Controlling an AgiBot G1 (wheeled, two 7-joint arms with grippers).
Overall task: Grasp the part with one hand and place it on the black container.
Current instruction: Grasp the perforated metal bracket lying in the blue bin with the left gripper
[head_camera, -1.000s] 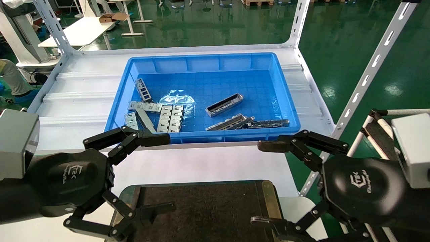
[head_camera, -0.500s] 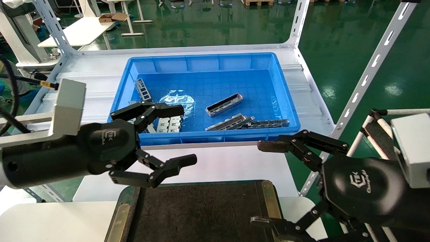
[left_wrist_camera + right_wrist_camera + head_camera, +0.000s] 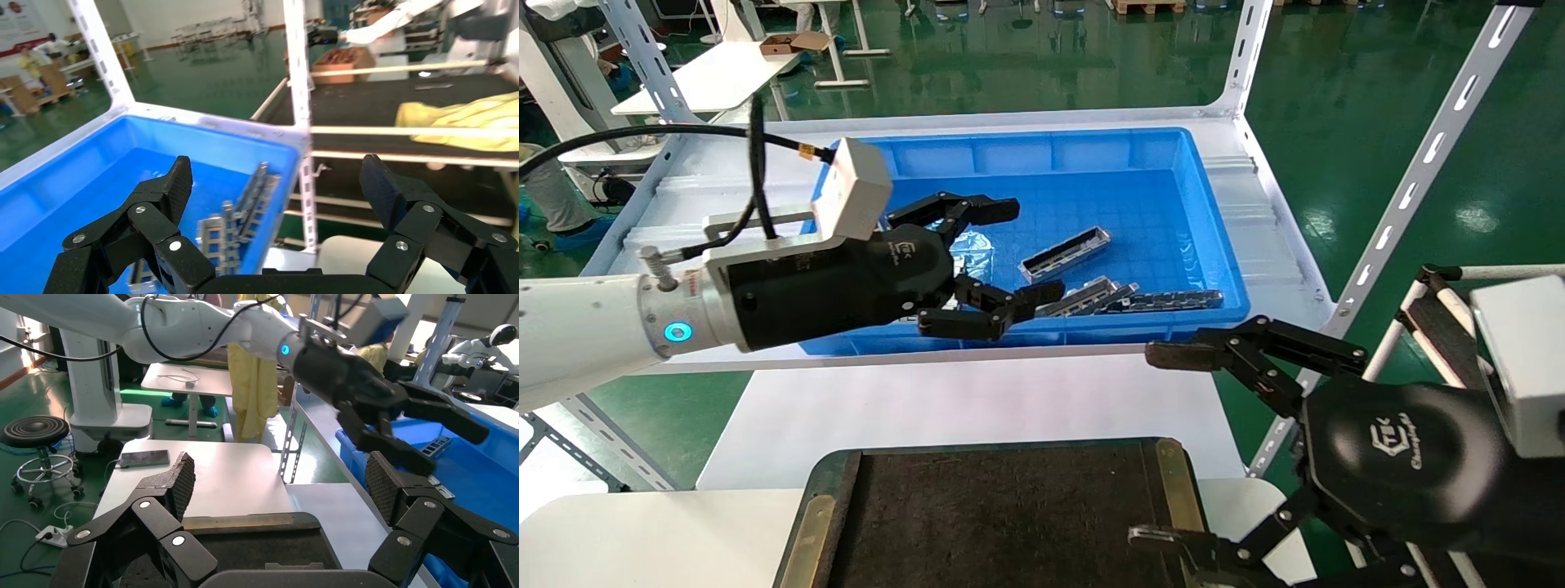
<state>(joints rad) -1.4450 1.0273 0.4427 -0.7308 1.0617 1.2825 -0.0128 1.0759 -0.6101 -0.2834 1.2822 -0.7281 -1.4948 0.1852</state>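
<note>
Hovering over blue bin [image 3: 1214,245], left gripper [image 3: 1009,253] fingers apart; right gripper [image 3: 1156,445] splayed; logos unreadable.

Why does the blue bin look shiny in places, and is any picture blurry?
Head view: overhead lights glare off the blue bin floor and a crinkled clear plastic sheet inside; the green floor mirrors lamps too. Left wrist view: the open left end effector is sharp, the bars beyond look soft. Right wrist view: background windows wash out.
</note>
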